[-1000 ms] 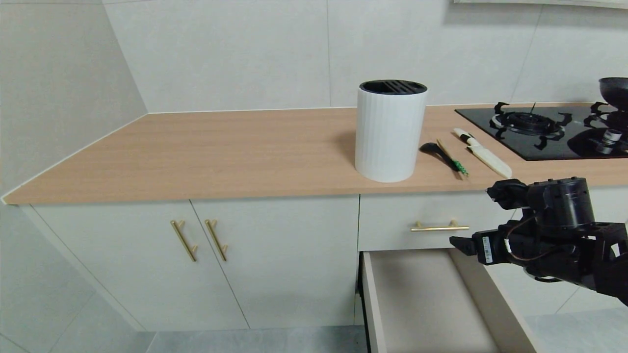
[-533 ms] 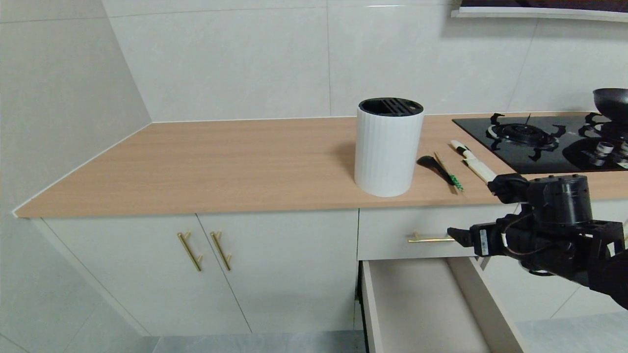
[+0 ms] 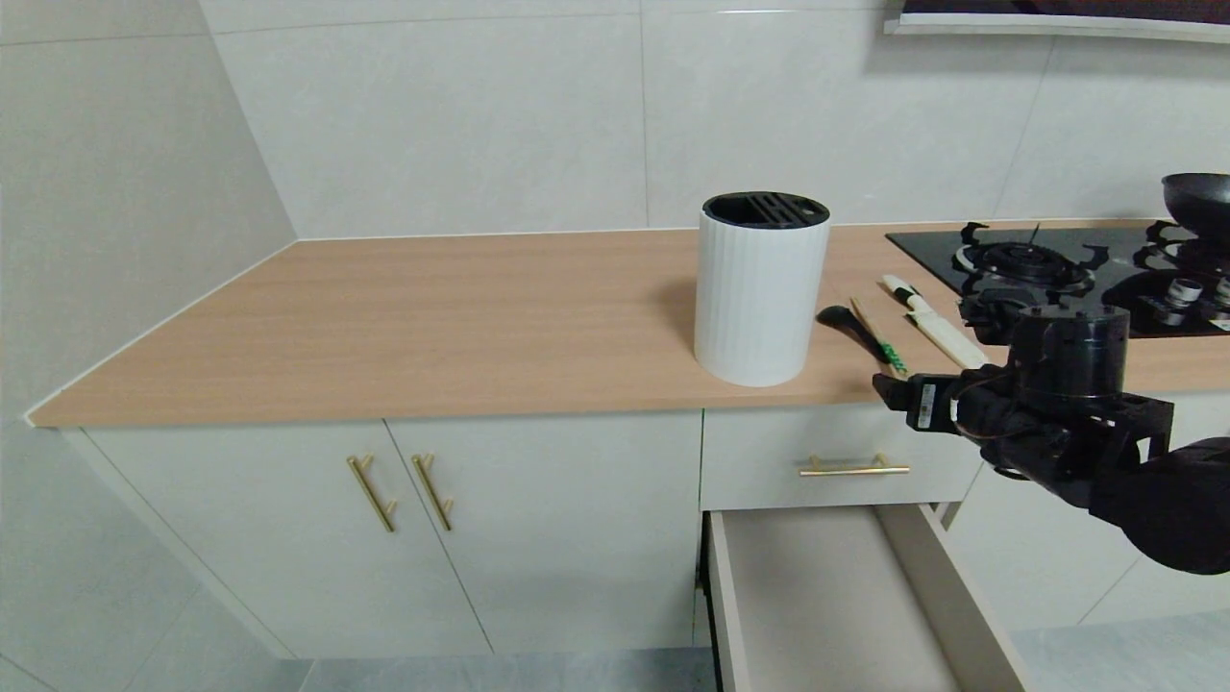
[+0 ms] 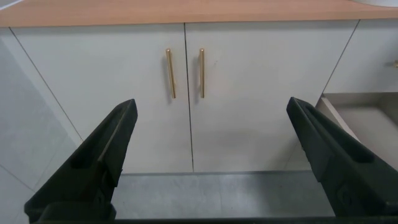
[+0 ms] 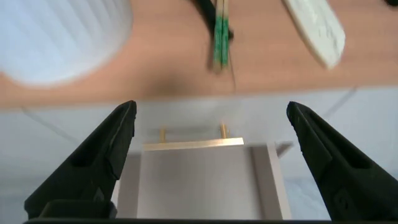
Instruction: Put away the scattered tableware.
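On the wooden counter (image 3: 432, 317), just right of a white ribbed utensil holder (image 3: 762, 288), lie a black spoon (image 3: 846, 318), green-tipped chopsticks (image 3: 882, 344) and a white knife (image 3: 934, 319). My right gripper (image 3: 937, 360) is open at the counter's front edge, level with the near ends of these pieces and holding nothing. Its wrist view looks down on the chopsticks (image 5: 219, 37), the knife (image 5: 317, 25) and the holder (image 5: 56, 37), with the right gripper (image 5: 210, 112) over the edge. My left gripper (image 4: 211, 109) is open and empty, low in front of the cabinet doors (image 4: 186, 93).
Below the tableware the lower drawer (image 3: 817, 596) stands pulled out and bare inside; the upper drawer with its gold handle (image 3: 853, 468) is closed. A black gas hob (image 3: 1057, 269) with a dark pot (image 3: 1196, 197) lies to the right. The counter's left half is bare.
The head camera tilted, shifting the whole picture. My right gripper rose from in front of the drawer front to the counter's edge, nearer the chopsticks and knife. The tableware has not moved.
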